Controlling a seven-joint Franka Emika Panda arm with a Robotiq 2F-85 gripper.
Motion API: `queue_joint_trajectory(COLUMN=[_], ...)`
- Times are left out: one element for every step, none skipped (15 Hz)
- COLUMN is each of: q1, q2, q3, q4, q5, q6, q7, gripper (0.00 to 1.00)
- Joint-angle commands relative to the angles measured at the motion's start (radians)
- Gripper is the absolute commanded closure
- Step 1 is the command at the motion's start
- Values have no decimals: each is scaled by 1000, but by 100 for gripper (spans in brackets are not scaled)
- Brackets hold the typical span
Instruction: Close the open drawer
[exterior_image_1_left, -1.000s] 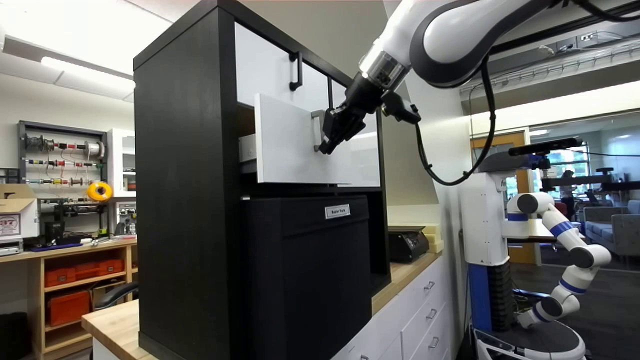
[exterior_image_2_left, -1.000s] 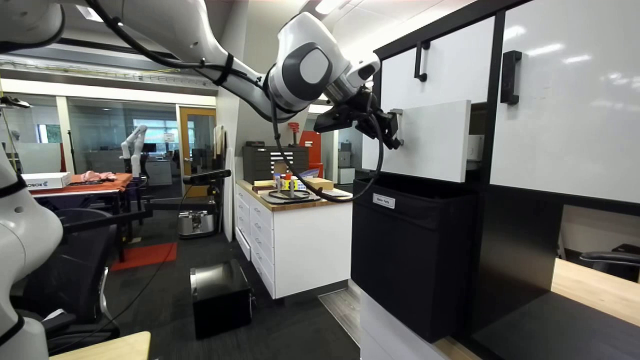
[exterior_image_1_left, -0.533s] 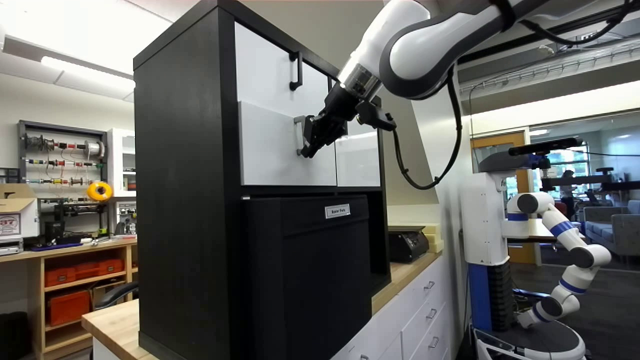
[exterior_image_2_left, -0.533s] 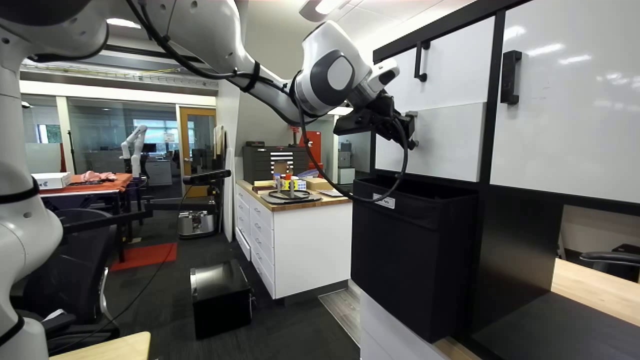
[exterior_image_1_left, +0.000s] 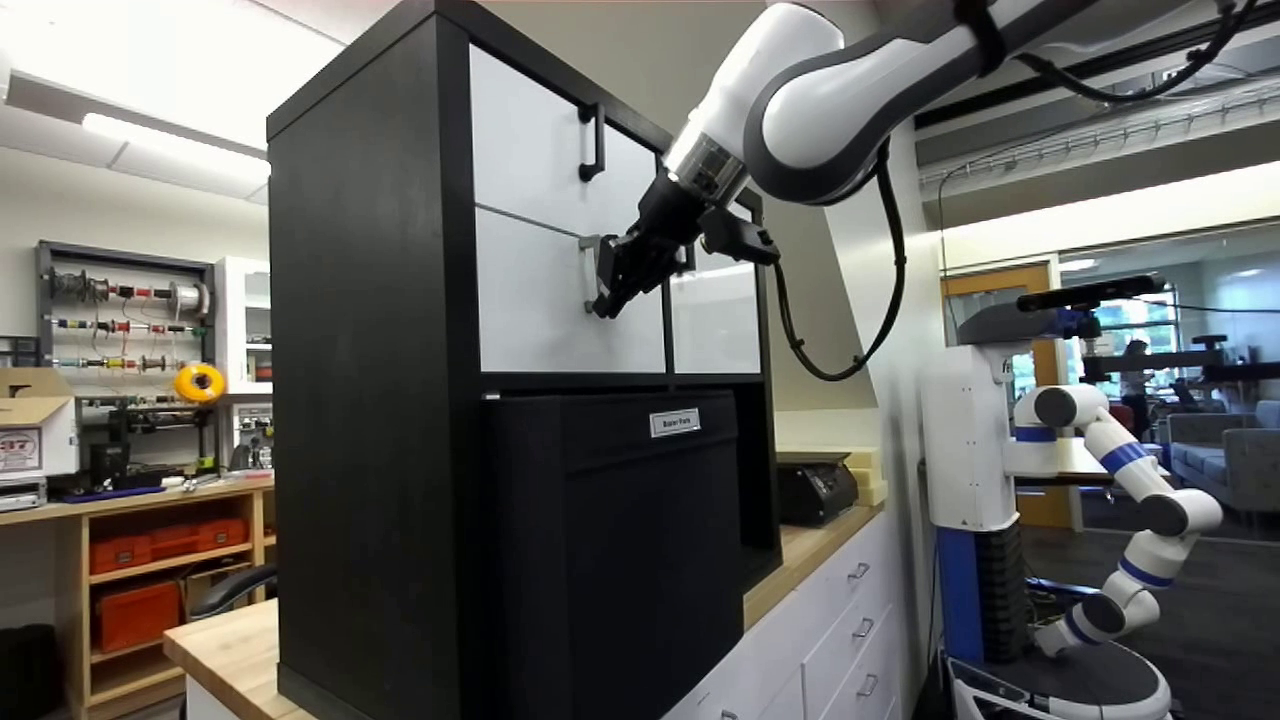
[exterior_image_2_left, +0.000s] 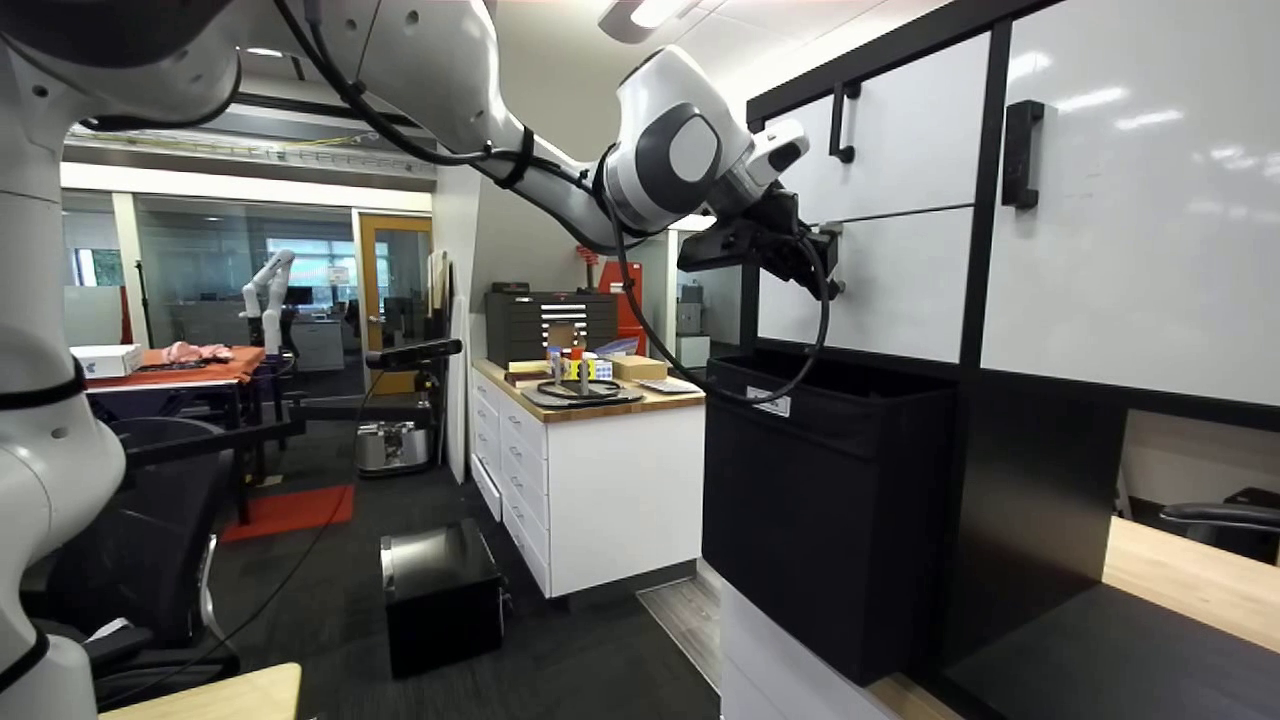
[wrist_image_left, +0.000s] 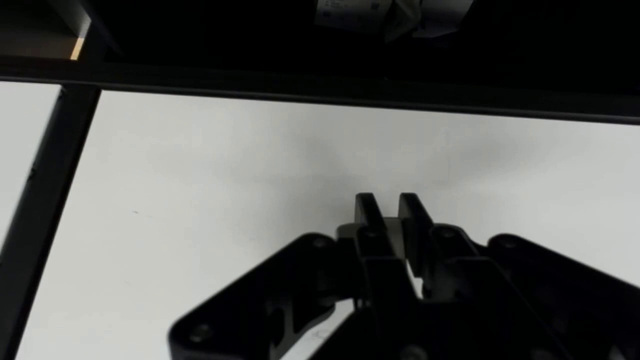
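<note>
Where the jaws point: we see the white-fronted drawer (exterior_image_1_left: 545, 300) sitting flush in the black cabinet (exterior_image_1_left: 360, 350).
Jaws: they pinch the drawer's handle (wrist_image_left: 394, 234).

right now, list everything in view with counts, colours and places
drawer: 1, white, looks closed, above the bin
drawer handle: 1, grey, on the drawer
upper panel: 1, white, above the drawer
large panel: 1, white, beside the drawer
panel handles: 2, black, one per panel
bin: 1, black, in the cabinet
cabinet: 1, black, on the counter
cases: at least 2, orange, in the bench
other robot: 1, white and blue, floor
tool chest: 1, dark grey, on drawer unit
box: 1, black, floor
smaller items: many, mixed colours, background
arm: 1, white and black, before the cabinet
end effector: 1, black, apparently closed on the drawer handle
</note>
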Motion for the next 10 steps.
queue_joint_trajectory(q1=[10, 11, 11, 12, 14, 16, 18, 85, 94, 109], q2=[18, 14, 11, 5, 0, -10, -20, -35, -45, -53], q3=[-10, -8, -7, -7, -6, -3, 0, -62, -65, -71], q4=[39, 39, 39, 38, 38, 35, 33, 29, 29, 32], q5=[-48, -51, -57, -65, -71, -71, -69, -40, -39, -34], q6=[-69, -89, -103, -121, -139, -162, -189, -217, -246, -277], q7=[37, 37, 38, 42, 45, 42, 41, 20, 22, 21], gripper=[55, 48, 42, 35, 30, 23, 16, 9, 4, 1])
